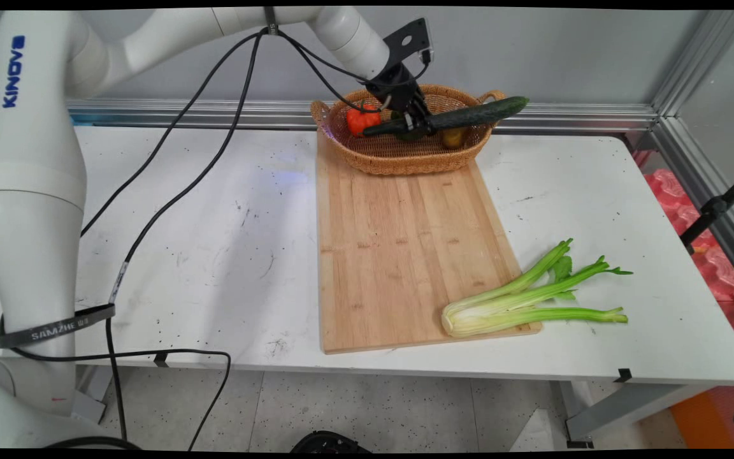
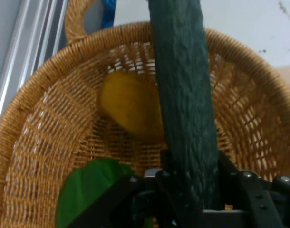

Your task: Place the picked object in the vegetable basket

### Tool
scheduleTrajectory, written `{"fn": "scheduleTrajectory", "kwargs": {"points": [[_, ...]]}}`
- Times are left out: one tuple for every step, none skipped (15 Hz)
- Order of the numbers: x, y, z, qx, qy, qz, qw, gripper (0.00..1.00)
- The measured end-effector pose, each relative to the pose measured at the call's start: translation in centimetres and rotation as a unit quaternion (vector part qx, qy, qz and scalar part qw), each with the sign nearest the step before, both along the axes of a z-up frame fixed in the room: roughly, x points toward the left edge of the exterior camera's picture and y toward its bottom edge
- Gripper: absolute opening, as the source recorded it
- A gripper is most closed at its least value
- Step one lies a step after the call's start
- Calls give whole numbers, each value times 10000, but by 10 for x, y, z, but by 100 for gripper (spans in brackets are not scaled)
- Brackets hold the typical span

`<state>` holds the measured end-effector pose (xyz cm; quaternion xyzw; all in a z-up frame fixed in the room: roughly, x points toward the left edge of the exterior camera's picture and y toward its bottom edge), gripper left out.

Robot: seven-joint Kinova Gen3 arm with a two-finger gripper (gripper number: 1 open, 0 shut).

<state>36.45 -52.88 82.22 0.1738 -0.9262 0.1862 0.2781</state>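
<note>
My gripper (image 1: 419, 122) is shut on a long dark green cucumber (image 1: 462, 116) and holds it lifted over the wicker basket (image 1: 405, 162) at the table's back. The cucumber sticks out to the right past the basket's handle. In the hand view the cucumber (image 2: 185, 95) runs up from between my fingers (image 2: 166, 166) across the basket (image 2: 35, 156). Inside the basket lie a yellowish potato (image 2: 128, 107), a green vegetable (image 2: 90, 187) and a red pepper (image 1: 362, 120).
A bamboo cutting board (image 1: 399, 248) lies in front of the basket. A celery bunch (image 1: 526, 299) rests across the board's near right corner and the table (image 1: 214, 223). Black cables hang from the arm over the table's left part.
</note>
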Motion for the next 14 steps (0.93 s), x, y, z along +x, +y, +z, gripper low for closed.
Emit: {"fn": "scheduleTrajectory", "kwargs": {"points": [[2,-3,-3,23,-16,-18,10000,0],[5,-5,-6,51,-31,-31,10000,0],[7,-7,-9,85,-41,-45,9999,0],[8,-9,-11,116,-46,-58,9999,0],[9,-10,-12,141,-46,-67,9999,0],[11,-10,-14,183,-46,-83,9998,0],[12,-10,-15,223,-41,-102,9997,0],[14,-10,-16,269,-35,-119,9996,0],[15,-9,-17,314,-27,-136,9994,100],[16,-8,-17,349,-16,-145,9993,100],[17,-7,-17,387,-5,-158,9991,100],[17,-5,-16,424,10,-164,9990,100],[17,-4,-15,450,28,-161,9989,100],[16,-3,-14,471,52,-155,9988,100]]}}
